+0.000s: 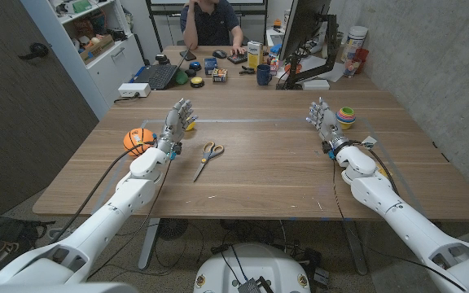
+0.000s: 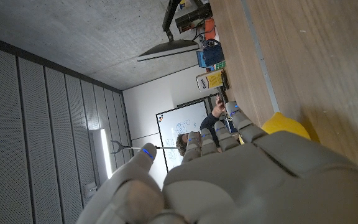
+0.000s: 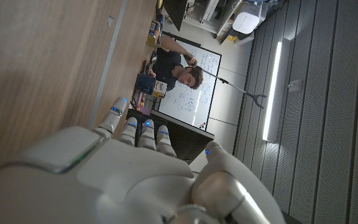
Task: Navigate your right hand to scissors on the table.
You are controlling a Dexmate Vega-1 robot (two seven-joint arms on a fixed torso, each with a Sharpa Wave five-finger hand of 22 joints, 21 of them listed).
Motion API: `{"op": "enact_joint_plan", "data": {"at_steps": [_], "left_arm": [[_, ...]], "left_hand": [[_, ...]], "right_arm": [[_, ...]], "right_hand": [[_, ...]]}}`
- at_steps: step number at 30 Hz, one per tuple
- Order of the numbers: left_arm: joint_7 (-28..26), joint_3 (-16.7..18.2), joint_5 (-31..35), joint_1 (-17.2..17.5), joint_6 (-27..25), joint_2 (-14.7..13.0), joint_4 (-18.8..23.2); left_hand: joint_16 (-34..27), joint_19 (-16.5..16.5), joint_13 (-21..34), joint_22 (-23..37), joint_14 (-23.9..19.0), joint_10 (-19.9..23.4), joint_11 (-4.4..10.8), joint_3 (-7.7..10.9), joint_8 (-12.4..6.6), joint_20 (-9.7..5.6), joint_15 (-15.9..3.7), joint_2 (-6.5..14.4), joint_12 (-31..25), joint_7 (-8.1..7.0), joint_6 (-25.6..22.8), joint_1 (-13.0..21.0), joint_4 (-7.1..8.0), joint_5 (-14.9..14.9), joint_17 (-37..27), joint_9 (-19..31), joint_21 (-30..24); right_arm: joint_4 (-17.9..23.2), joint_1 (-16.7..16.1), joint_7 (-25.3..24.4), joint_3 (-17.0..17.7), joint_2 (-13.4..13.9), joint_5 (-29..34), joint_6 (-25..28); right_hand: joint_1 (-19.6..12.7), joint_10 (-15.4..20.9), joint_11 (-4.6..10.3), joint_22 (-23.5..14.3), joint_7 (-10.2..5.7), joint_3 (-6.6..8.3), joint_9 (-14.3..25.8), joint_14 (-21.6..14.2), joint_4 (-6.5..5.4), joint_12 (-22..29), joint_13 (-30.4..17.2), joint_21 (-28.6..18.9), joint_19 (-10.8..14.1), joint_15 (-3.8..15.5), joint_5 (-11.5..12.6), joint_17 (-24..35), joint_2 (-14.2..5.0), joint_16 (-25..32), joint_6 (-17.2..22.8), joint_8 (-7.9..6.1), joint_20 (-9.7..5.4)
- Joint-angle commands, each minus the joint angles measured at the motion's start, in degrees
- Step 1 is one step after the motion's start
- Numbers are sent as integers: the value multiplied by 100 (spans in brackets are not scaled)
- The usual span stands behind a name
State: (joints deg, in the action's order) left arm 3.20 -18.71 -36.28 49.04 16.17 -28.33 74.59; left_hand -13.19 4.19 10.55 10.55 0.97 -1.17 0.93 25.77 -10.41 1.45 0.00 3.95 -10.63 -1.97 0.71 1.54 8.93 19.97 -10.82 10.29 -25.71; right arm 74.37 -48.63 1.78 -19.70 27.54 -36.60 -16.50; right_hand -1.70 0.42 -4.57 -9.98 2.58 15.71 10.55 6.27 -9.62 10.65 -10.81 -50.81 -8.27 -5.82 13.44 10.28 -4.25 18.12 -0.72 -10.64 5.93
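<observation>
Right hand well short of scissors

While the head view shows the right hand [image 1: 322, 120] empty, fingers apart, near the table's [image 1: 283, 175] right side, the scissors [image 1: 209, 156] lie well apart toward the robot's left, handles away from the robot, blades toward it. Left hand [image 1: 177, 120], also empty, stands nearer. Right wrist view: fingers [image 3: 138, 127] extended, holding nothing

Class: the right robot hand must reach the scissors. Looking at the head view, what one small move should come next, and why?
Probably sweep the right robot hand across the table toward the robot's left and slightly nearer its body. It stands open near the stacked coloured cups, far from the scissors, which lie closer to the left robot hand.
</observation>
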Motion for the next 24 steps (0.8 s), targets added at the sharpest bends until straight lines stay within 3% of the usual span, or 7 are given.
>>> {"op": "enact_joint_plan", "data": {"at_steps": [1, 6, 10, 14, 22, 24], "left_arm": [[374, 686, 491, 176, -210, 476, 13], [505, 927, 710, 219, -282, 674, 30], [598, 1089, 844, 236, -323, 819, 29], [659, 1225, 970, 251, -357, 942, 33], [766, 1444, 1168, 304, -398, 1111, 98], [778, 1491, 1208, 318, -400, 1149, 112]], "left_hand": [[-25, 43, 28, 16, 53, -34, 3, 17, -20, -3, -2, 34, -31, -41, -1, -21, 6, 32, -12, 28, -29], [-25, 45, 28, 16, 56, -35, -5, -1, -16, -1, -3, 25, -31, -42, 12, -32, 12, 35, -12, 28, -18], [-25, 44, 28, 16, 56, -34, -8, -13, -15, 0, -2, 20, -32, -40, 18, -39, 15, 37, -13, 28, -10], [-26, 46, 28, 17, 56, -36, -9, -25, -17, 5, -3, 13, -32, -38, 16, -48, 21, 37, -14, 28, -5], [-27, 50, 28, 18, 59, -26, -14, -52, -19, 10, -3, 2, -36, -28, 15, -68, 33, 38, -16, 28, 5], [-28, 51, 28, 18, 58, -29, -12, -58, -17, 10, -1, 0, -35, -28, 20, -72, 36, 39, -17, 28, 8]], "right_arm": [[3, -98, 237, 434, -372, 452, 171], [7, -123, 302, 578, -518, 597, 133], [-1, -145, 239, 665, -640, 757, 29], [9, -153, 313, 737, -727, 813, -76], [156, -138, 357, 753, -830, 1052, -248], [166, -124, 406, 741, -847, 1106, -323]], "right_hand": [[-5, -6, -37, -10, 35, 41, 26, 30, -5, 37, -11, -57, -36, -13, 32, 32, -298, 10, -10, -29, -9], [-4, -23, -3, -10, 17, 37, 26, 33, -4, 30, -11, -51, -6, 1, 33, 32, -300, 1, -34, -20, -39], [-12, 9, -11, -13, 24, 33, 26, 3, 3, 41, -10, -74, 155, 33, 37, 30, -304, -5, -14, -30, -120], [-16, 11, -10, -12, 25, 28, 26, 40, 6, 38, -10, 9, -4, 71, 41, 31, -305, -33, 1, -34, -81], [-29, 84, -28, -10, 11, 24, 26, -42, 15, 59, -9, 35, 56, 131, 49, 27, -305, -24, 131, -77, 34], [-36, 27, 38, -10, 9, 24, 27, 10, 18, 34, -9, 63, 27, 135, 53, 26, -305, -54, 139, -75, 75]]}}
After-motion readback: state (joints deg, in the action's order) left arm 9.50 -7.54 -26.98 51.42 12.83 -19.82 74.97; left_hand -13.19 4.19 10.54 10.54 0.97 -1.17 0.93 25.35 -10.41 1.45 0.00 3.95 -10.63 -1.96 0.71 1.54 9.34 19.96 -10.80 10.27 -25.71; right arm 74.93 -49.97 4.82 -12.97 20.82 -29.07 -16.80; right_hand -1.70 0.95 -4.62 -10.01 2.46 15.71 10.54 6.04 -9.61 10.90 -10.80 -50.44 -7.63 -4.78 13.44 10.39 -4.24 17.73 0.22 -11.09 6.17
